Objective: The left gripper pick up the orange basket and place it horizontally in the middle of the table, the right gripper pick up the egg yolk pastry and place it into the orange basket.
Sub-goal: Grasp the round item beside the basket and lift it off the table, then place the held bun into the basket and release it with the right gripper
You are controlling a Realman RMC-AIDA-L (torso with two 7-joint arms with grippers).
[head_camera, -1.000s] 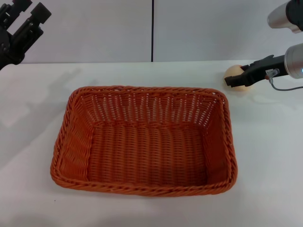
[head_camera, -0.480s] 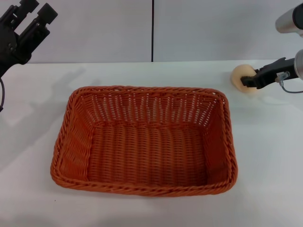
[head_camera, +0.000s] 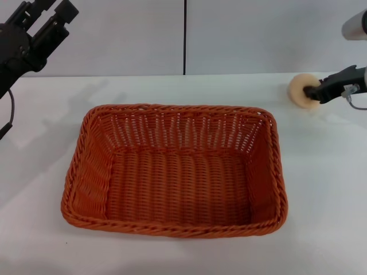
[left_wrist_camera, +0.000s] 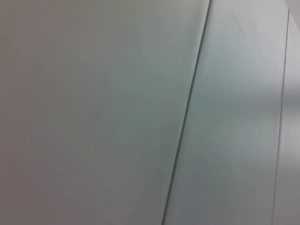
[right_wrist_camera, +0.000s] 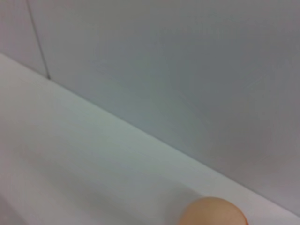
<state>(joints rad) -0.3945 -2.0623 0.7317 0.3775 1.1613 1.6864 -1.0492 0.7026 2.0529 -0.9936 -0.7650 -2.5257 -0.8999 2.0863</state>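
The orange basket (head_camera: pixel 172 172) lies flat and lengthwise in the middle of the table (head_camera: pixel 321 183), with nothing inside it. My left gripper (head_camera: pixel 53 8) hangs high at the far left, well clear of the basket, its two fingers apart and holding nothing. At the far right, my right gripper (head_camera: pixel 313 90) is closed on the egg yolk pastry (head_camera: pixel 300 90), which is tilted, near the table's back edge. The right wrist view shows wall, tabletop and only the top of the egg yolk pastry (right_wrist_camera: pixel 213 213). The left wrist view shows only wall.
A pale wall with a dark vertical seam (head_camera: pixel 184 37) rises behind the table. A grey cable (head_camera: pixel 356 105) loops under the right arm. White tabletop lies between the basket and the pastry.
My right gripper has drawn back to the right, and the pastry has gone with it, away from the basket. The left gripper has moved a little to the right. The basket has not moved.
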